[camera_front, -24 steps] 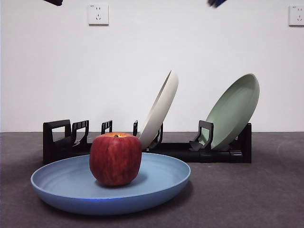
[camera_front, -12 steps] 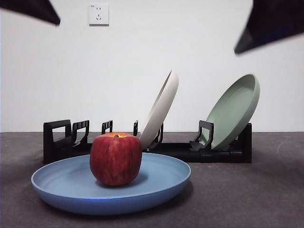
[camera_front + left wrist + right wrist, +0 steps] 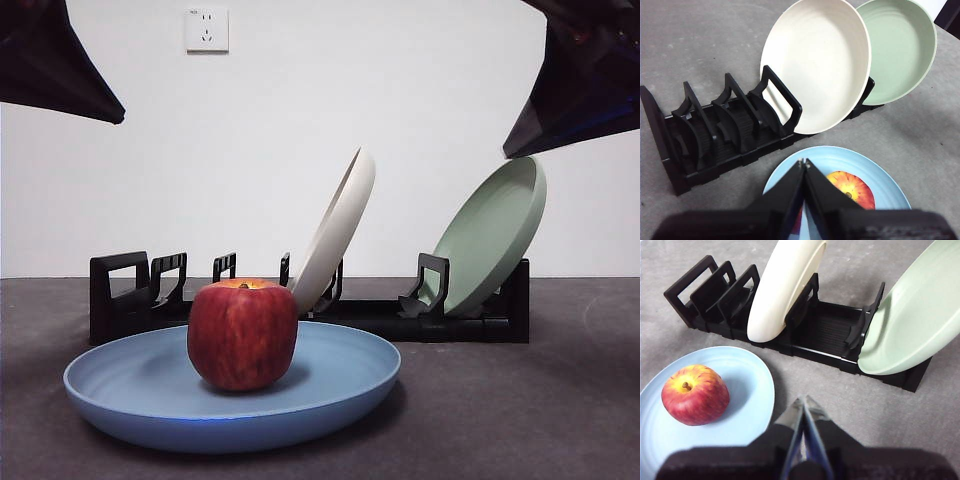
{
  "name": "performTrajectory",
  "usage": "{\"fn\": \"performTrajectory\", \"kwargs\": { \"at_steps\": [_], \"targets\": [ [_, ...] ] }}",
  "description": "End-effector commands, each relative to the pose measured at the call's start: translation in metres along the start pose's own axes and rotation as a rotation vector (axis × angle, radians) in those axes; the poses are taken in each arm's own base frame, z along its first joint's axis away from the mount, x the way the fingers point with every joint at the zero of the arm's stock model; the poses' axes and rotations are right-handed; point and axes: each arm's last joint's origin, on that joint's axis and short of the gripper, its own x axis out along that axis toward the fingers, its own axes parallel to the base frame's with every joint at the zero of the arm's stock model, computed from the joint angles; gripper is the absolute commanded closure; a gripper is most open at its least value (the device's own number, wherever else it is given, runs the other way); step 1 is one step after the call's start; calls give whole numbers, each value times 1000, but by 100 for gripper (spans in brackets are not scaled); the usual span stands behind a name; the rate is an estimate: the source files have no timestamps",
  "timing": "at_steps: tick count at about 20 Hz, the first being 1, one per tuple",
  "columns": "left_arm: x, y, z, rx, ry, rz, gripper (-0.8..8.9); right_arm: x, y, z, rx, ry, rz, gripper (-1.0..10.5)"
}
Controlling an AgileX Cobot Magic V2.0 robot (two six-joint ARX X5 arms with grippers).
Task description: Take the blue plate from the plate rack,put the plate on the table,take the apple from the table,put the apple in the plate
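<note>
The blue plate (image 3: 232, 390) lies flat on the table (image 3: 520, 410) in front of the plate rack (image 3: 300, 305). On it stands the dark red apple (image 3: 243, 333), also seen on the blue plate (image 3: 747, 405) as the apple (image 3: 695, 394) in the right wrist view. In the left wrist view the apple (image 3: 852, 187) shows partly behind my left gripper (image 3: 804, 163), which is shut and empty, high above the blue plate (image 3: 840, 162). My right gripper (image 3: 803, 401) is also shut and empty, raised over the table to the right of the plate.
A cream-white plate (image 3: 337, 228) and a sage-green plate (image 3: 492, 234) lean in the rack. Its left slots (image 3: 140, 285) hold nothing. Dark arm parts fill the top left corner (image 3: 50, 60) and top right corner (image 3: 585, 75) of the front view.
Both arms have come further down into the front view's top corners, from small tips to large dark shapes. Plate and apple have stayed put.
</note>
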Motion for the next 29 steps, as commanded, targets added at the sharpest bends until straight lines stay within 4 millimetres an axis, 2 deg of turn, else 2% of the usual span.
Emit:
{"fn": "performTrajectory", "kwargs": {
  "at_steps": [1,4,7,10,13,15,17,23,29],
  "targets": [
    [0,0,0,-6,0,2,816,1,0,-1,9,3,-3,946],
    [0,0,0,-6,0,3,816,1,0,-1,9,3,-4,946],
    [-11,0,3,37,-45,11,816,1,0,-1,9,3,-2,946],
    [-35,0,6,187,-135,43,816,1,-1,-1,9,1,-14,946],
    [-66,12,2,195,-245,167,816,1,0,-1,9,1,-14,946],
    [-78,22,-12,170,-298,270,816,1,0,-1,9,1,-14,946],
    [-80,32,-32,148,-321,359,816,1,0,-1,9,1,-14,946],
    [-59,59,-95,117,-369,504,816,1,0,-1,9,1,-14,946],
    [-47,69,-127,82,-333,546,816,1,0,-1,9,1,-14,946]
  ]
}}
